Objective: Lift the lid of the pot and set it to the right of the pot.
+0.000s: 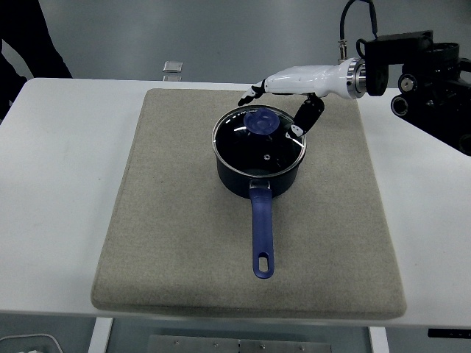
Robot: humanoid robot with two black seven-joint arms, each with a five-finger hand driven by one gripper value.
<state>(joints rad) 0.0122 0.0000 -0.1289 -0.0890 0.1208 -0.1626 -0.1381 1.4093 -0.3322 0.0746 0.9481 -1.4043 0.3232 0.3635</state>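
My right hand (pixel 283 92) hangs just over the lid (pixel 260 140), fingers loose w/ nothing held, so I should drop straight onto the knob (pixel 261 122) & pinch it centred.

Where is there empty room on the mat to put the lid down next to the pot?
The grey mat is bare right of the pot, between the pot and the mat's right edge, and that patch runs down beside the blue handle. The mat left of the pot is bare too. Above the pot it is crowded: the right hand hovers near the lid.
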